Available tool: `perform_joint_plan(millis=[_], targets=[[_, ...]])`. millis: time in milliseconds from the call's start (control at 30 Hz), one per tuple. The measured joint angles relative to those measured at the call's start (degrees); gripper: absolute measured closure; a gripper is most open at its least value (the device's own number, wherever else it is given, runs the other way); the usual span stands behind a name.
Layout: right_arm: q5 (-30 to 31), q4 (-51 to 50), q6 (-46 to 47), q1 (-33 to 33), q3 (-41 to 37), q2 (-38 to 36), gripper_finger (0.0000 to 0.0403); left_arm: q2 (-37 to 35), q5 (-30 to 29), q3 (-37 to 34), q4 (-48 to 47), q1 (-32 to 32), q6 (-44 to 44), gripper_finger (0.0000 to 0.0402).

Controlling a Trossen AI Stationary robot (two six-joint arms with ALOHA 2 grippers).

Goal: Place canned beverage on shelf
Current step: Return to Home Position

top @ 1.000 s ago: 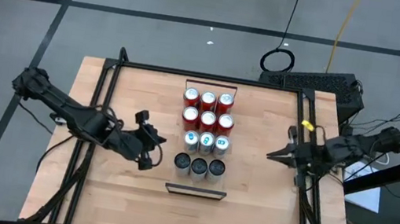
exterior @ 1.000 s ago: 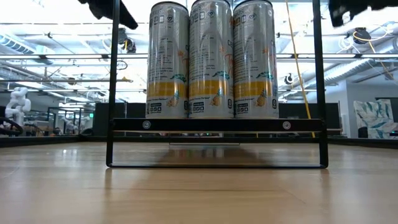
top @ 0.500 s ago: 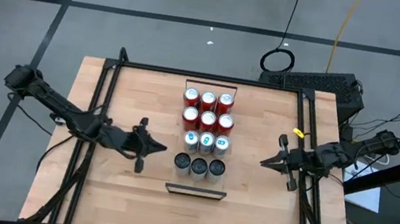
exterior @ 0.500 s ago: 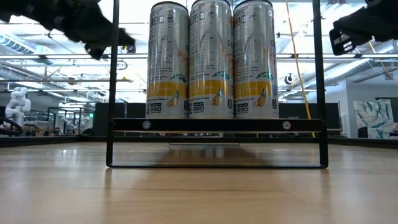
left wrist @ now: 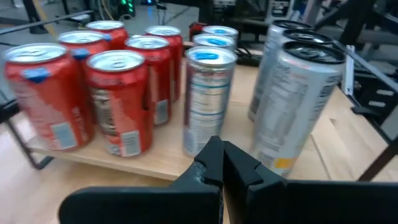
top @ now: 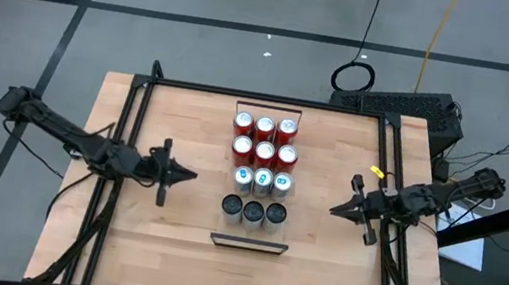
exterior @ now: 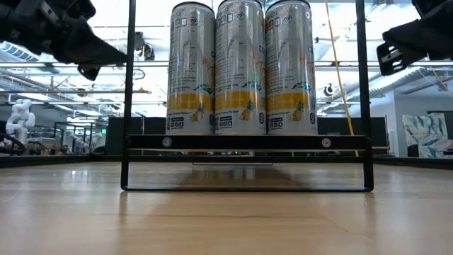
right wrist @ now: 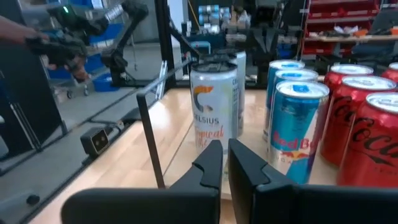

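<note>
The shelf (top: 250, 233), a narrow light-wood board, lies in the middle of the table and runs from near to far. Cans stand upright on it in rows of three: red cans (top: 263, 137) at the far end, blue-and-silver cans (top: 261, 178) in the middle, and tall silver cans (top: 252, 210) (exterior: 241, 71) nearest the front. My left gripper (top: 191, 176) (left wrist: 221, 155) hovers left of the shelf, shut, pointing roughly level at the cans. My right gripper (top: 333, 210) (right wrist: 222, 155) hovers right of the shelf, shut, also pointing at them. Neither holds anything.
Black frame rails (top: 125, 143) (top: 388, 183) run along the table's left and right sides under the arms. A thin black frame (exterior: 246, 142) crosses the shelf's near end. Bare tabletop wood (top: 149, 238) shows on both sides of the shelf.
Both arms have come down. My left gripper has tipped up from a downward slant to nearly level and now points at the cans, with its arm drawn back toward the table's left edge. My right gripper has sunk beside the shelf. Both have stayed shut, and the cans have not moved.
</note>
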Motion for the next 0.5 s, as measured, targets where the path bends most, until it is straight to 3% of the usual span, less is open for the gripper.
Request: perform_joint_plan(millis=[500], targets=[[0.17, 1.15, 2.08, 0.00, -5.20, -5.44, 0.0403, -13.71, 6.88, -6.81, -0.21, 5.52, 1.68, 0.0400]])
